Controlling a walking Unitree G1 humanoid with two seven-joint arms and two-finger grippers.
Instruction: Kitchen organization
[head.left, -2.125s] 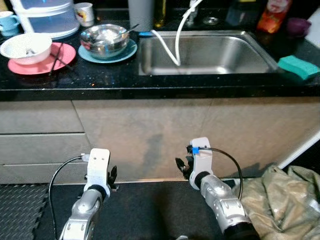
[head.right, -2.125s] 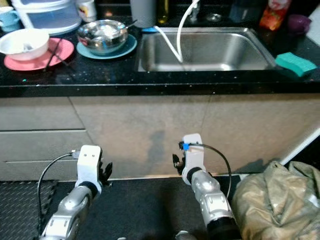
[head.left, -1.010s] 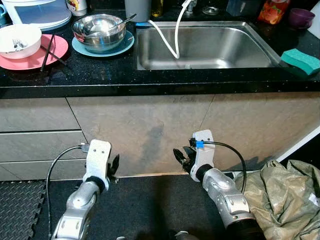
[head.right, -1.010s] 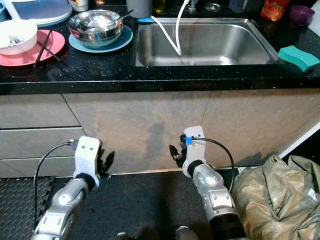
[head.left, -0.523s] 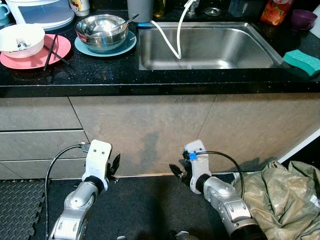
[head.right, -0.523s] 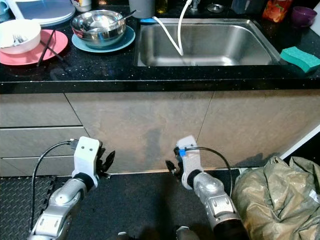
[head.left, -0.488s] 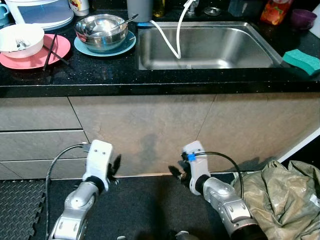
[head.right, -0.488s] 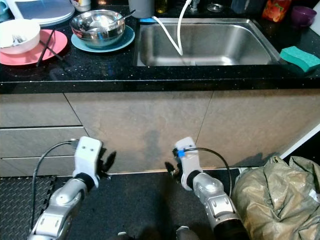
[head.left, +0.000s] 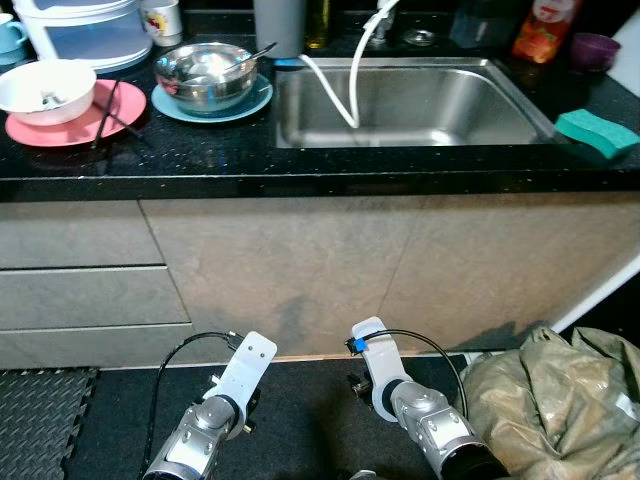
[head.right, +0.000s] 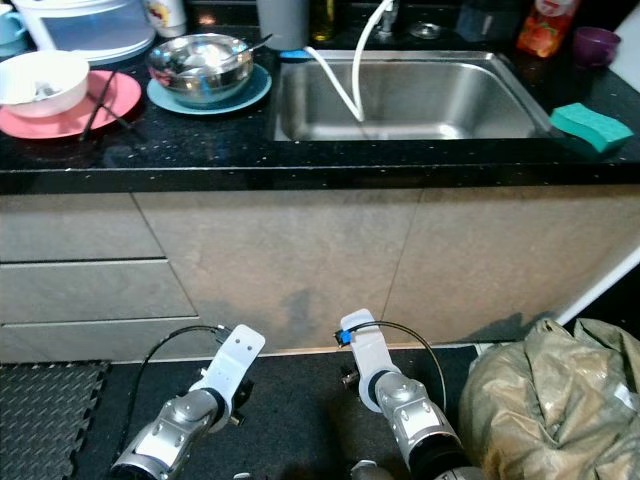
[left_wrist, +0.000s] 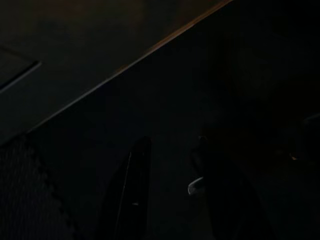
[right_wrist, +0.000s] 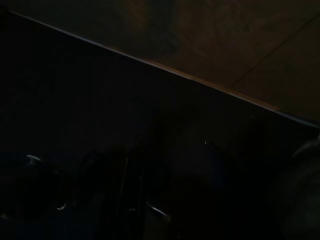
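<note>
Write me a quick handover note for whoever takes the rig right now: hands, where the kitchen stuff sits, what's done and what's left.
Left hand and right hand: both hang low by the floor in front of the cabinet, holding nothing.
On the counter left of the sink: white bowl on pink plate with chopsticks; steel bowl on blue plate.
Green sponge at the sink's right.
Done: nothing visibly moved.
Left: all the organizing.

A crumpled olive bag (head.left: 560, 385) lies on the dark floor across from a ribbed mat (head.left: 40, 420).
</note>
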